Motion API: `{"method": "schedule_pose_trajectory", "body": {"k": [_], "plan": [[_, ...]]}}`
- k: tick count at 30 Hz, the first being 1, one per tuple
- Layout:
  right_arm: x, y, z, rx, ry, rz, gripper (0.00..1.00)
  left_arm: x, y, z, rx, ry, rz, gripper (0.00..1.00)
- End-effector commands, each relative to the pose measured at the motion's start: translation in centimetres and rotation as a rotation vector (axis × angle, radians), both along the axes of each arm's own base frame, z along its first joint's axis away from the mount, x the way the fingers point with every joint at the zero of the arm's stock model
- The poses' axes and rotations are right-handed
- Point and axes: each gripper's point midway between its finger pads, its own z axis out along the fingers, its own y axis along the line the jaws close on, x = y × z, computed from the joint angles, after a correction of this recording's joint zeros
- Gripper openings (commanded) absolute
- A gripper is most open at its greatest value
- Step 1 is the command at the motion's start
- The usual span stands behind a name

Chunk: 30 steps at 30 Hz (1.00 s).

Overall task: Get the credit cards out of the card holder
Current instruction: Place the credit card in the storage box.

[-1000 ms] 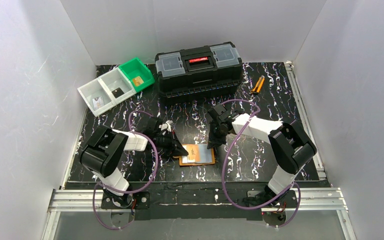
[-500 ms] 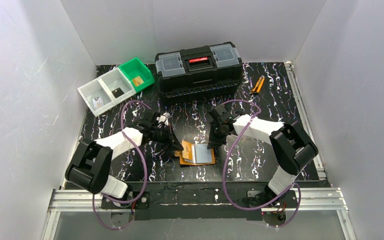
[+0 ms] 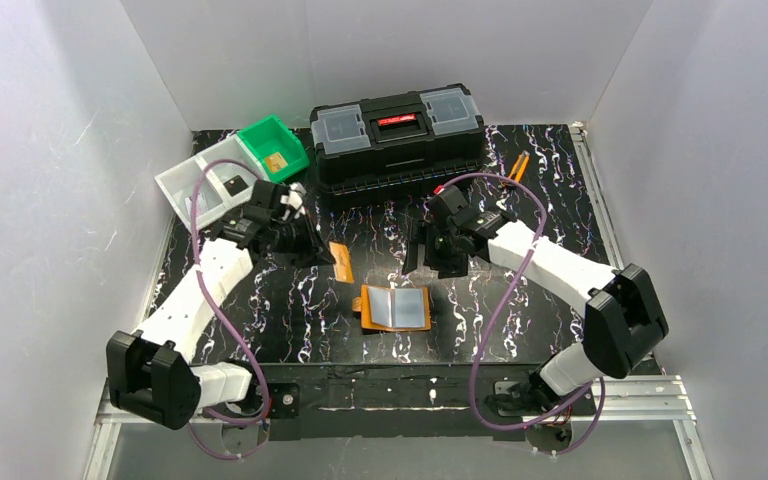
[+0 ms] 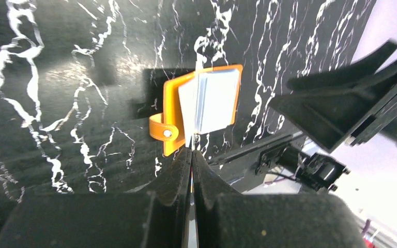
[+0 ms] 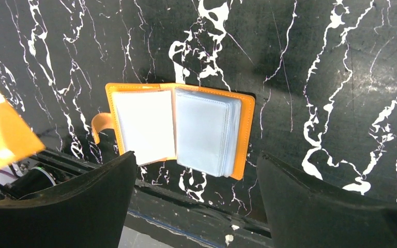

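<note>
The orange card holder (image 3: 395,308) lies open on the black marbled mat, its clear pockets facing up; it also shows in the left wrist view (image 4: 201,106) and the right wrist view (image 5: 181,129). My left gripper (image 3: 322,252) is lifted to the holder's back left, shut on a gold-tan credit card (image 3: 341,262). That card is seen edge-on between the shut fingers (image 4: 191,152) and at the left border of the right wrist view (image 5: 2,137). My right gripper (image 3: 425,262) hovers just behind the holder, open wide (image 5: 195,165), holding nothing. Other credit cards are not discernible in the pockets.
A black toolbox (image 3: 397,135) stands at the back centre. White bins (image 3: 175,185) and a green bin (image 3: 274,148) sit at the back left, close behind my left arm. Orange-handled pliers (image 3: 515,170) lie at the back right.
My left arm drew the gold-tan card out of the holder and carried it up and back-left. My right gripper let go of the holder's edge, opened wide and pulled back.
</note>
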Motion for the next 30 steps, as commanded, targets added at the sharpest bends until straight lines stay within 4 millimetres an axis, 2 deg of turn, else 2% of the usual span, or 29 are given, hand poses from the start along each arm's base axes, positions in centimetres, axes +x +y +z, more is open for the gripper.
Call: {"method": "schedule_pose_trajectory", "body": {"k": [1, 9, 15, 22, 25, 28, 29, 30], "plan": [[-0.3, -0.4, 3.2, 0.032, -0.068, 0.036, 0.93, 1.9, 3.6, 3.2, 0.062, -0.061, 0.096, 0.00], [-0.7, -0.6, 3.7, 0.037, -0.069, 0.074, 0.93, 6.3, 6.8, 4.9, 0.097, -0.103, 0.216, 0.00], [-0.9, -0.5, 3.6, 0.034, -0.062, 0.105, 0.93, 11.3, 9.4, 6.2, 0.115, -0.148, 0.320, 0.00], [-1.1, -0.7, 3.5, 0.031, -0.061, 0.123, 0.93, 19.0, 12.5, 6.3, 0.150, -0.193, 0.425, 0.00], [-1.1, -0.7, 3.5, 0.029, -0.060, 0.128, 0.93, 22.9, 15.4, 6.0, 0.183, -0.215, 0.498, 0.00], [-1.2, -0.8, 3.5, 0.024, -0.058, 0.133, 0.93, 26.8, 17.2, 5.6, 0.200, -0.240, 0.539, 0.00], [-1.2, -0.8, 3.4, 0.023, -0.057, 0.134, 0.93, 28.2, 17.7, 6.4, 0.199, -0.269, 0.550, 0.00], [-1.2, -0.8, 3.4, 0.020, -0.057, 0.136, 0.92, 29.4, 18.3, 5.9, 0.203, -0.269, 0.560, 0.00]]}}
